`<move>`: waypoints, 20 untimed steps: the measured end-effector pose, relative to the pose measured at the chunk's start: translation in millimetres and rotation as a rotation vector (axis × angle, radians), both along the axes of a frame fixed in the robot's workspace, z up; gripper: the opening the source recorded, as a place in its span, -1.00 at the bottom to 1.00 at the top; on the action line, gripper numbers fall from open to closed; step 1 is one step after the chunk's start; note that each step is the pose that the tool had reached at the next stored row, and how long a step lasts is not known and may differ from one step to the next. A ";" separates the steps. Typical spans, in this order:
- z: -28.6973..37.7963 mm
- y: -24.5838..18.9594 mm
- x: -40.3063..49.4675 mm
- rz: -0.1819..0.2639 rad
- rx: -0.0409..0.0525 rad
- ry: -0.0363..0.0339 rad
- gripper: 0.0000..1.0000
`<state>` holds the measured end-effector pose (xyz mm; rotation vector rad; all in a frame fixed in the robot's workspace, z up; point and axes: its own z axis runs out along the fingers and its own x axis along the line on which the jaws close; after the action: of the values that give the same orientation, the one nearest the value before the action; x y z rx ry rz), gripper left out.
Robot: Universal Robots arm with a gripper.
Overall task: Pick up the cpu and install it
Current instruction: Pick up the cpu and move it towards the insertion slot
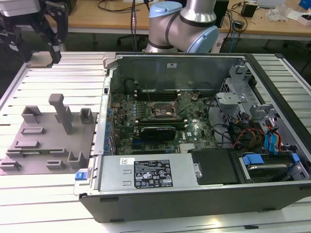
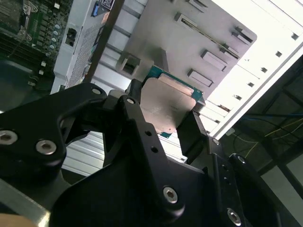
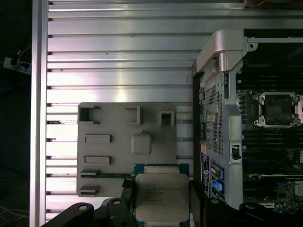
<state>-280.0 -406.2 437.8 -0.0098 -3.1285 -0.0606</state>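
Above the grey plate [image 3: 113,124] on the table [image 3: 118,61], my tool [image 3: 162,208] is clamped on the cpu [image 3: 161,194] by two opposite edges. I judge it held clear of the plate. So the pickup looks done to me. The install is not: the socket [image 3: 278,109] on the motherboard inside the open computer case [image 1: 175,68] sits empty, well apart from the cpu.

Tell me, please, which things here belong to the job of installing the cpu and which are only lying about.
For the job:
- the cpu, held in the end effector
- the socket on the motherboard

Only lying about:
- the grey plate with blocks
- the black expansion card
- the power supply
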 end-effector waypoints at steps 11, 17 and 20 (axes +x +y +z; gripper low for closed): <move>0.1 -0.1 28.8 0.000 0.0000 0.0001 0.09; 0.0 -0.1 43.0 0.000 0.0000 0.0001 0.09; 0.0 -0.1 52.5 0.000 0.0000 0.0000 0.09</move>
<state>-227.6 -406.3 437.9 -0.0099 -3.1285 -0.0606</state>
